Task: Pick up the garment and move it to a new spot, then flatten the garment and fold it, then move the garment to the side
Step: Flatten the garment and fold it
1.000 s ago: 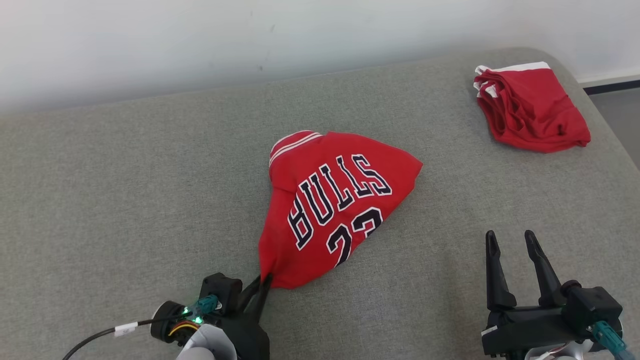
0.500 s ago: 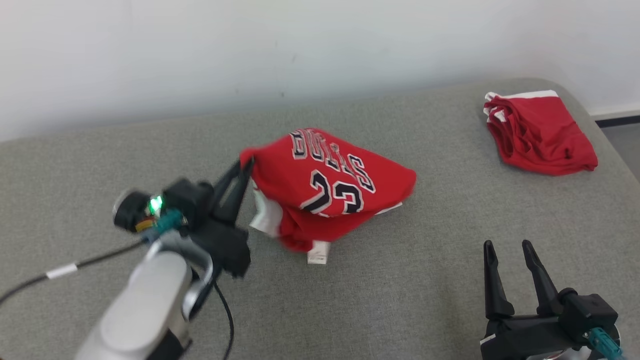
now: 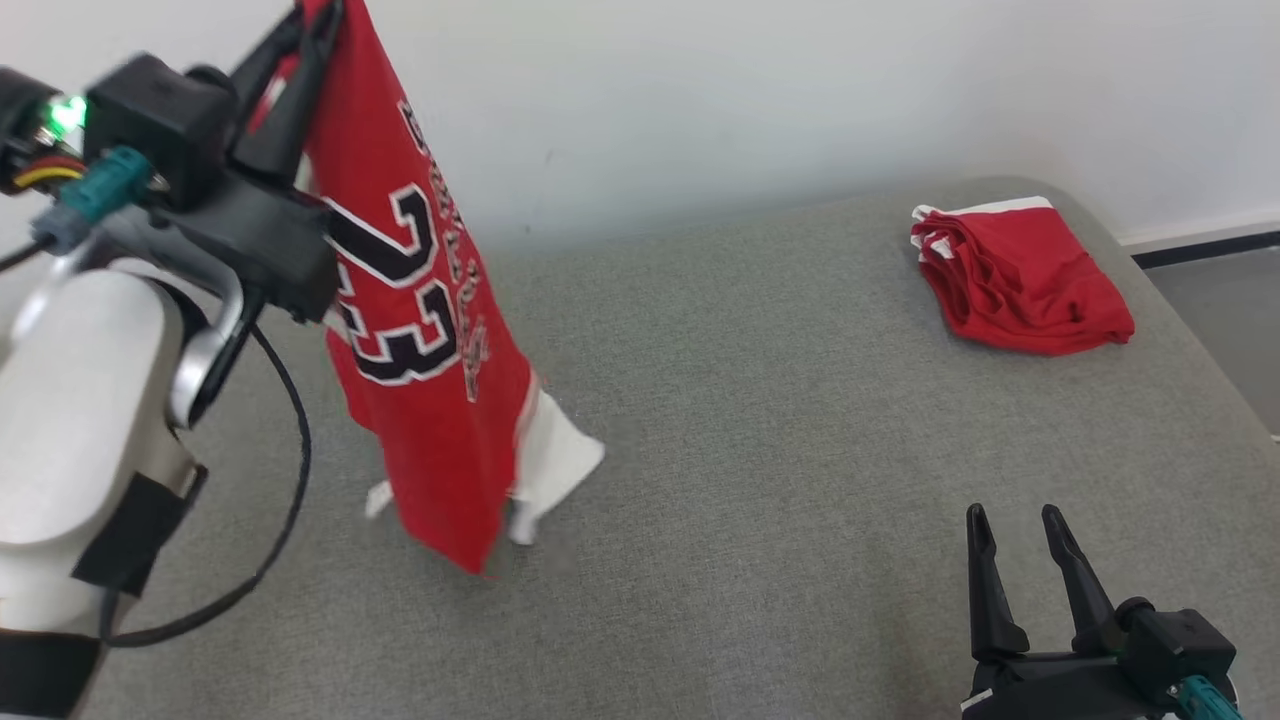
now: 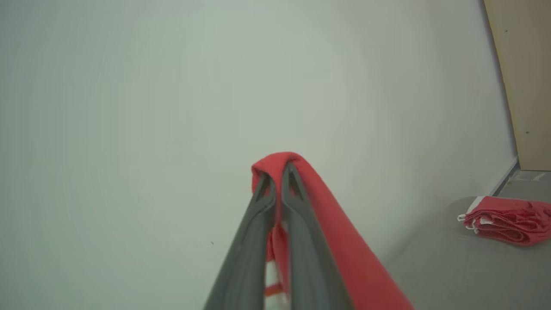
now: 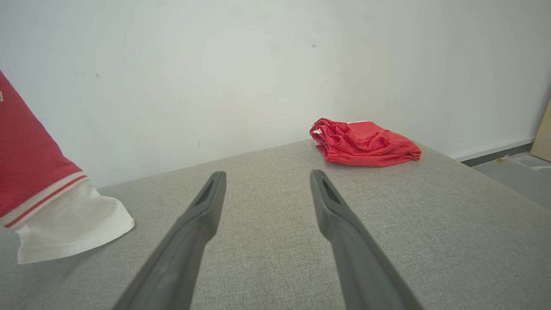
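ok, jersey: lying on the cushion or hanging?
Hanging. The left claw is shut on a fold of the jersey, which drapes straight down. Whether its white lower end touches the grey cushion, cannot tell.

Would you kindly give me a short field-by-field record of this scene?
left end effector: shut on the jersey, raised high
right end effector: open, empty, low over the grey surface
jersey: red, number 23, hangs from the grip, white cloth at its lower end
folded red garment: far right corner of the surface
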Motion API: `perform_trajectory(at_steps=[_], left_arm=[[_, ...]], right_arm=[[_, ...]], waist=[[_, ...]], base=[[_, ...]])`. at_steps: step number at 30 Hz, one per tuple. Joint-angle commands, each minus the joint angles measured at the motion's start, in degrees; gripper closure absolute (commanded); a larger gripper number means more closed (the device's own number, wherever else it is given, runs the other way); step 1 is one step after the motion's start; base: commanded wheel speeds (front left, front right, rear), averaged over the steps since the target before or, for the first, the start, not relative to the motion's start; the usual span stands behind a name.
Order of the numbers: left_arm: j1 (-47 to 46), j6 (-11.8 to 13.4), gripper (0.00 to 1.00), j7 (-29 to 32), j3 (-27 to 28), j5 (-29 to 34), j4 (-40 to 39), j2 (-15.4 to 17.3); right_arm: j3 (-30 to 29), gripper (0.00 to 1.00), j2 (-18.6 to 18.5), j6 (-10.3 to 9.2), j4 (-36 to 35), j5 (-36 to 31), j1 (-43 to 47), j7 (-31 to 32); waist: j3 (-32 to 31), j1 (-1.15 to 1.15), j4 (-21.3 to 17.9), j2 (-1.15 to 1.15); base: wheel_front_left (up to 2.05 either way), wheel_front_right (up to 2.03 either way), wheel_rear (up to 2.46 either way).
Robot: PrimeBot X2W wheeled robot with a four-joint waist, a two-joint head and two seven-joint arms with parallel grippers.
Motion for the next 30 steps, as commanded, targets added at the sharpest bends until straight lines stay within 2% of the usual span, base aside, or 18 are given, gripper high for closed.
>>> perform_trajectory(at_steps=[1,3,8,14,20,27,28,29,30], left_arm=[[-0.77,0.29,1.0,0.15,0.42,0.2,-0.46,0.55],[-1.34,0.74,1.0,0.22,0.57,0.32,-1.3,0.69],[2.35,1.06,1.0,0.45,-2.14,-0.28,-2.65,-2.53],[10.69,2.47,1.0,-1.48,-6.34,-2.13,-2.9,-9.05],[20.55,2.48,1.0,-4.53,-11.68,-4.43,2.15,-16.29],[25.18,1.14,1.0,-7.16,-17.87,-5.19,9.76,-21.04],[25.09,1.09,0.55,-7.68,-18.33,-5.01,10.57,-21.39],[25.12,0.92,0.0,-7.98,-19.1,-5.07,11.41,-21.79],[24.99,0.99,0.0,-8.36,-19.58,-5.3,12.06,-22.12]], right_arm=[[-0.13,0.0,0.02,-0.15,-0.26,0.19,0.44,0.01],[-0.32,0.0,0.02,-0.15,-0.52,0.26,0.31,0.01],[-0.2,0.0,0.01,-0.15,-0.54,0.47,-0.17,0.01],[-0.18,0.0,0.01,-0.15,-0.68,0.29,-1.04,0.01],[-0.15,0.0,0.01,-0.16,-0.42,-0.05,-2.04,0.01],[-0.5,0.0,0.01,-0.16,-0.21,-0.3,-2.58,0.01],[-0.62,0.0,0.01,-0.16,-0.22,-0.34,-2.57,0.01],[-0.73,0.0,0.02,-0.15,-0.25,-0.39,-2.64,0.01],[-0.83,0.0,0.02,-0.15,-0.27,-0.43,-2.7,0.01]], waist=[[0.42,0.0,-0.29,0.0],[0.92,0.0,-0.23,0.0],[1.9,0.0,0.36,0.0],[2.91,0.0,0.78,0.0],[4.12,0.0,0.59,0.0],[4.8,0.0,0.72,0.0],[4.86,0.0,0.82,0.0],[4.92,0.0,0.93,0.0],[4.94,0.0,1.03,0.0]], base=[[0.0,0.0,0.0],[0.0,0.0,0.0],[0.0,0.0,0.0],[0.0,0.0,0.0],[0.0,0.0,0.0],[0.0,0.0,0.0],[0.0,0.0,0.0],[0.0,0.0,0.0],[0.0,0.0,0.0]])
